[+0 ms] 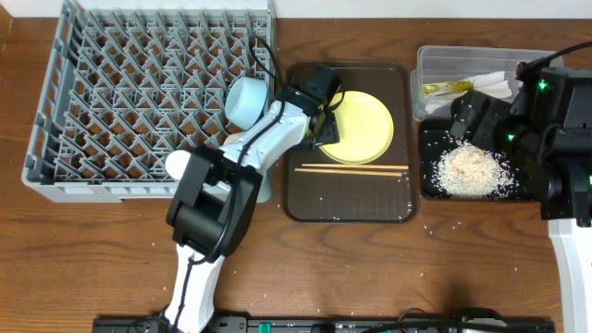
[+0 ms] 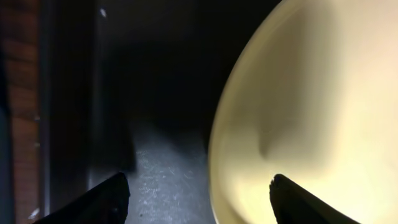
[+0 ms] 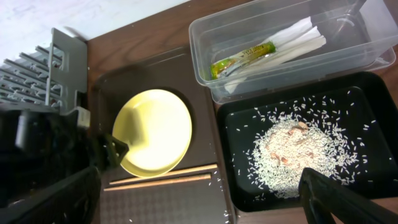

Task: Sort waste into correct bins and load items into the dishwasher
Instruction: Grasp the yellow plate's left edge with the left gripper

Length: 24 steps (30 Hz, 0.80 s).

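**Left Gripper at the Rim of the Yellow Plate**

The left gripper (image 2: pixel 205 199) is open. In the left wrist view its two fingers stand well apart, one over the yellow plate (image 1: pixel 363 128) and the other over the brown tray (image 1: pixel 347 199). The plate's left rim lies between them. I cannot tell whether either finger touches the plate.

The plate lies flat in the upper half of the brown tray. The chopsticks (image 1: pixel 351 168) lie side by side on the same tray, just in front of the plate.

The right gripper (image 3: pixel 205 208) is spread wide and holds nothing. It hangs above the black tray (image 3: pixel 367 99).

Location of the remaining items:
- The rice scraps (image 3: pixel 289 152) form a pile in the middle of the black tray, with loose grains around it.
- The snack wrapper (image 3: pixel 244 58) and the napkins (image 3: pixel 292 40) lie inside the clear tub (image 1: pixel 435 65), directly behind the black tray.
- The light blue bowl (image 1: pixel 245 100) sits at the right edge of the dish rack (image 1: pixel 120 102).
- The dish rack stands at the left end of the table (image 1: pixel 92 259).
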### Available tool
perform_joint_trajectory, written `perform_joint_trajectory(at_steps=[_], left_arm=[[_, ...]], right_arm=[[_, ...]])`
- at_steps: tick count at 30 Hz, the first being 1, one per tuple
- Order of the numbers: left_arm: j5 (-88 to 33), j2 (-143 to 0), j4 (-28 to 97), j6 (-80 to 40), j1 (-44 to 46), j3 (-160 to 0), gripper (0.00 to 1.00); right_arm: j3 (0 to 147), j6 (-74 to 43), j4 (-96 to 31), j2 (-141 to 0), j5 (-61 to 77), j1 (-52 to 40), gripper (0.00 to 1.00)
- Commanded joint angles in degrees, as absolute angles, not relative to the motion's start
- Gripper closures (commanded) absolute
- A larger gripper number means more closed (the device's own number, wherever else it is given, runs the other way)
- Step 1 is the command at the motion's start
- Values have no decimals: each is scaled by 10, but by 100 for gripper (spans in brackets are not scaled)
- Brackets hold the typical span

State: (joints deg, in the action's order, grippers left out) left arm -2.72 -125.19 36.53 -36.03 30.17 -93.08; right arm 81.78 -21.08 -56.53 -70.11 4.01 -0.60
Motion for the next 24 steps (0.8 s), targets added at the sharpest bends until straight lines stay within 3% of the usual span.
perform_joint_trajectory(at_steps=[1, 5, 17, 24], left_arm=[[-37, -1273, 361, -383, 302, -927, 33], [-77, -1283, 339, -383, 304, -926, 43], [-84, -1290, 286, -383, 306, -881, 58], [-84, -1290, 275, -383, 306, -861, 74]], right_arm=[[825, -218, -566, -702, 32, -3, 1], [825, -218, -566, -702, 32, -3, 1], [825, -218, -566, -702, 32, -3, 1], [825, -218, -566, -702, 32, -3, 1]])
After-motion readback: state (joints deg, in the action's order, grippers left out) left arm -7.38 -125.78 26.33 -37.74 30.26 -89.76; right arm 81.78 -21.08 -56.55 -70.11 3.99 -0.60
